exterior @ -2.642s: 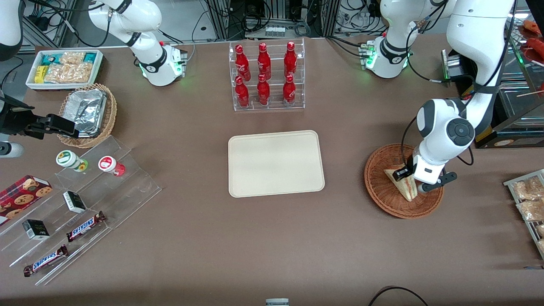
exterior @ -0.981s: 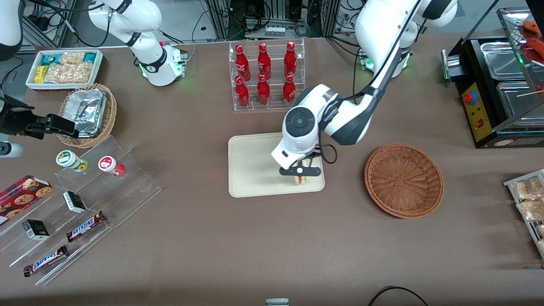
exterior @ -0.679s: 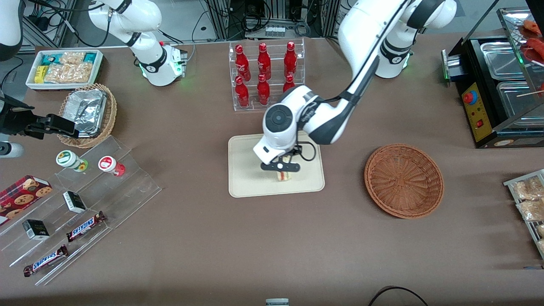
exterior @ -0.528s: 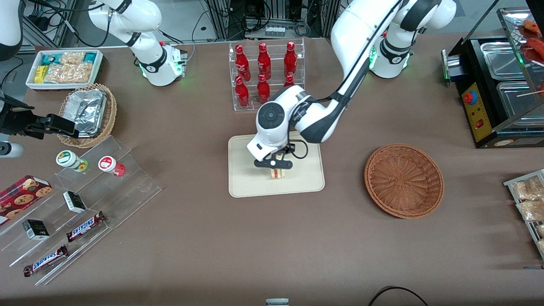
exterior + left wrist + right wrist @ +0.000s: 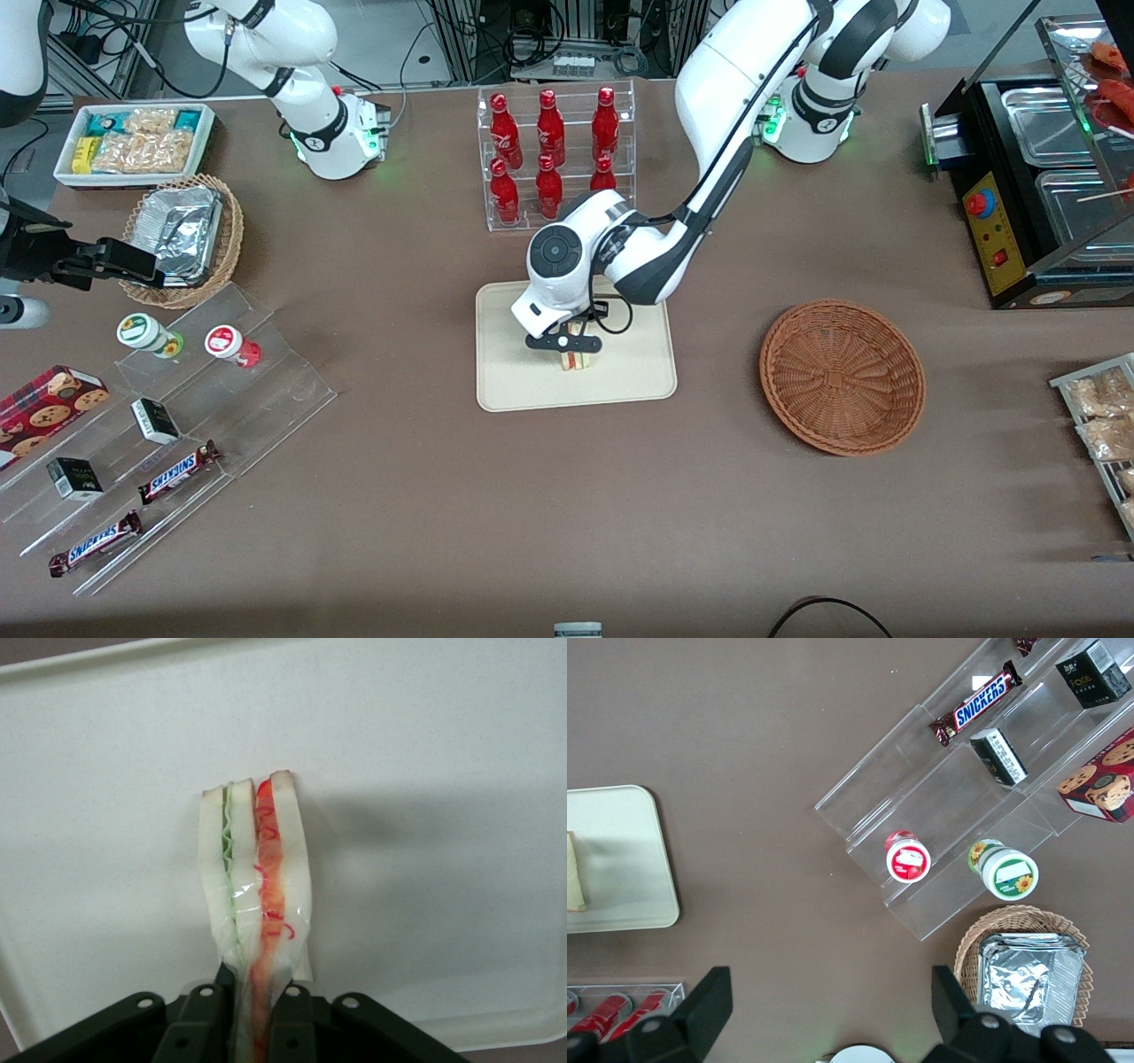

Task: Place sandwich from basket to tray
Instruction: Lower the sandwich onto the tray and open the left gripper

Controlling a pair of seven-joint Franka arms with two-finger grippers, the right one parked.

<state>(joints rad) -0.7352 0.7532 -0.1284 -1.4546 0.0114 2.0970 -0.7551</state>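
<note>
Sandwich (image 5: pixel 257 904) bread is pale and soft, stacked in thin slices with a crinkled green layer on one side and a red, streaky layer on the other, all showing along the cut edge. The wedge stands on edge, pinched at its narrow end between the two black fingers (image 5: pixel 205 1014) of the gripper (image 5: pixel 567 344), which is closed on it. It is low over the middle of the tray (image 5: pixel 620 381); whether it touches the tray cannot be told. The tray is cream, flat, with rounded corners and a low rim, and, the wedge aside, it is bare.

The basket (image 5: pixel 842 377), reddish-brown wicker, sits well apart from the tray toward the working arm's end of the tabletop, with nothing in it. The tabletop (image 5: pixel 443 496) is bare, smooth and brown. A clear rack of red bottles (image 5: pixel 554 159) stands farther from the front camera than the tray. Toward the parked arm's end lie a tan basket with a foil container (image 5: pixel 182 235), a white bin of snacks (image 5: pixel 133 142) and clear stepped shelves (image 5: pixel 177 416) holding chocolate bars and small tubs.
</note>
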